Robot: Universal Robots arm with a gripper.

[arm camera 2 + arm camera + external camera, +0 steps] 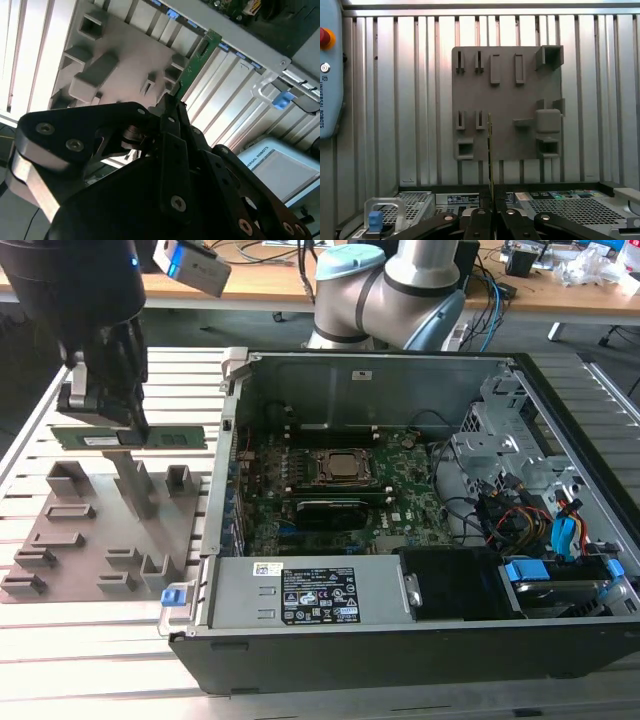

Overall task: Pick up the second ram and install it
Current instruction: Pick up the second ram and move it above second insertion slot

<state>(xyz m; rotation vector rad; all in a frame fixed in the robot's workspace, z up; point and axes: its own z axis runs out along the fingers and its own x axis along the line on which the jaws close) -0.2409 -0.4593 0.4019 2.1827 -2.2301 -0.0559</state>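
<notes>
The second ram (165, 436) is a narrow green stick with a white label, held level in the air above the grey holder plate (80, 540), at the exterior view's left of the open computer case. My gripper (108, 420) is shut on it from above, near its middle. In the second wrist view the ram (196, 62) sticks out beyond the closed fingertips (170, 107). In the first wrist view the ram (490, 150) shows edge-on as a thin line rising from my gripper (492, 212), over the holder plate (505, 100). The motherboard (400, 505) lies inside the case with the processor socket (343, 468) at its middle.
The case wall (222, 440) stands between the plate and the motherboard. A power supply (310, 592) lies along the case front, and drive bays with cables (545, 525) sit at the exterior view's right. The arm's base (400, 285) is behind the case. A teach pendant (330, 85) lies on the slatted table.
</notes>
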